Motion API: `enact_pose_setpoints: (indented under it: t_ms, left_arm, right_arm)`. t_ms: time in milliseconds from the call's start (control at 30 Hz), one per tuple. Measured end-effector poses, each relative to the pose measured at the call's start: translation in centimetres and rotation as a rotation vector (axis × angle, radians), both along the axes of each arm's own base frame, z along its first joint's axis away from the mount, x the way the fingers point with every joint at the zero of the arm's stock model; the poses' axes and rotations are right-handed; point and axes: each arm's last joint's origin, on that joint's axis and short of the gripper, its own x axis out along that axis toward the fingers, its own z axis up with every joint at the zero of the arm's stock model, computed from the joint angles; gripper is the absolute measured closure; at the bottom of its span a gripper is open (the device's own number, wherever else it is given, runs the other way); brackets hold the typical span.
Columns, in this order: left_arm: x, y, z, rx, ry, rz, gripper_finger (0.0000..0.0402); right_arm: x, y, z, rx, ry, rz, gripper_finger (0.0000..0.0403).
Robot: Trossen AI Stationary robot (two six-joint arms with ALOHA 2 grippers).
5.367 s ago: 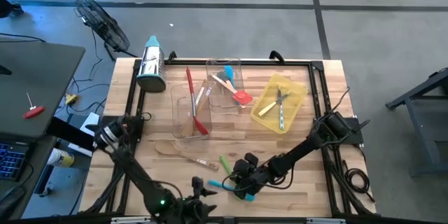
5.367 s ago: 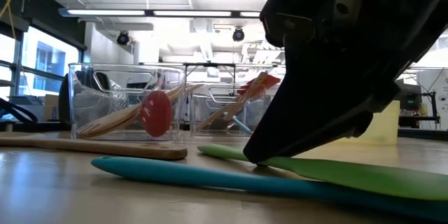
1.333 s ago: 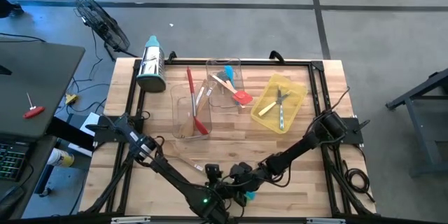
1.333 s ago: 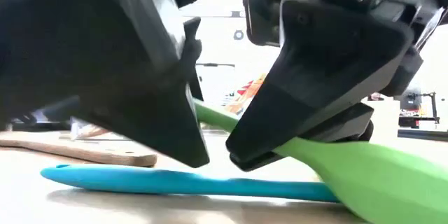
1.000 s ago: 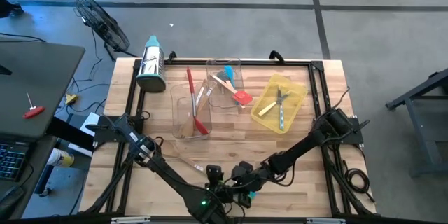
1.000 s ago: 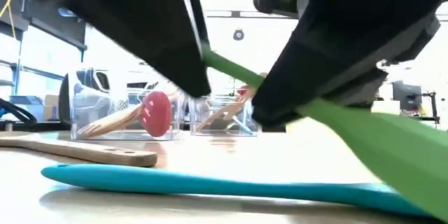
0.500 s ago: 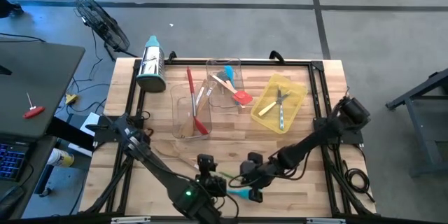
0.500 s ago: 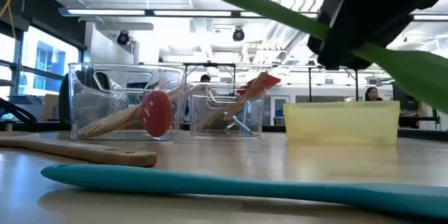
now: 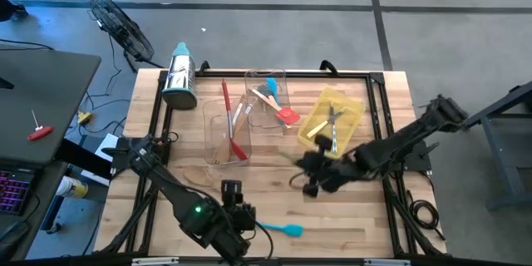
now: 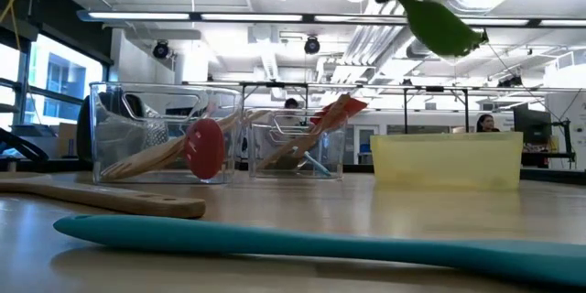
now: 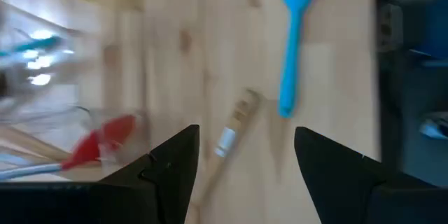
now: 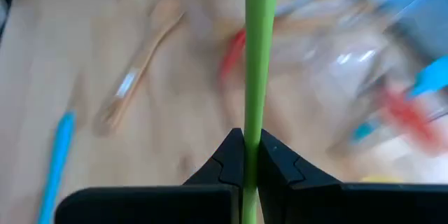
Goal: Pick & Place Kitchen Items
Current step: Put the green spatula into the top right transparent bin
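On the worktop, the left gripper (image 9: 237, 214) hovers with jaws open beside the blue spatula (image 9: 278, 229) at its 3 o'clock, while the right gripper (image 9: 314, 169) clamps the green spatula (image 12: 256, 49), yellow tray (image 9: 356, 108) at 1 o'clock.

right gripper (image 9: 309, 174) fingers clamped shut midair; left gripper (image 9: 235, 209) fingers apart.
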Motion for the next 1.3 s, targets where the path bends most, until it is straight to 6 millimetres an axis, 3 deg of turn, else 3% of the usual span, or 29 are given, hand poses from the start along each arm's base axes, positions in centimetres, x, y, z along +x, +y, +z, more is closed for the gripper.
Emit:
enact_pose_setpoints:
  t_ms: [200, 367, 600, 800, 1033, 1167, 1300]
  left_arm:
    - [-1.7, -0.1, 1.7, -0.096, 0.019, -0.047, 0.0174]
    - [-2.7, -0.4, 2.4, -0.106, 0.008, -0.079, 0.0174]
    - [-3.4, -0.6, 2.9, -0.102, -0.006, -0.106, 0.0174]
    - [-4.0, -1.3, 2.6, -0.002, -0.043, -0.164, 0.0174]
    - [-4.1, -1.4, 2.6, 0.022, -0.067, -0.151, 0.0174]
    - [-4.1, -1.4, 2.6, 0.013, -0.069, -0.138, 0.0174]
    - [-4.1, -1.4, 2.6, 0.013, -0.069, -0.136, 0.0174]
  right_arm:
    - [-0.4, -4.9, 4.6, -0.065, -0.177, -0.047, 0.0395]
    - [0.5, -9.5, 7.9, -0.047, -0.411, 0.013, 0.0395]
    - [1.8, -15.9, 8.2, 0.111, -0.536, 0.1, 0.0395]
    - [3.9, -21.1, 5.4, 0.2, -0.517, 0.047, 0.0395]
    - [7.5, -25.5, -0.2, 0.313, -0.496, 0.014, 0.0395]
    - [8.4, -27.1, -3.7, 0.375, -0.427, -0.059, 0.0395]
    - [8.9, -27.7, -5.8, 0.386, -0.364, -0.119, 0.0395]
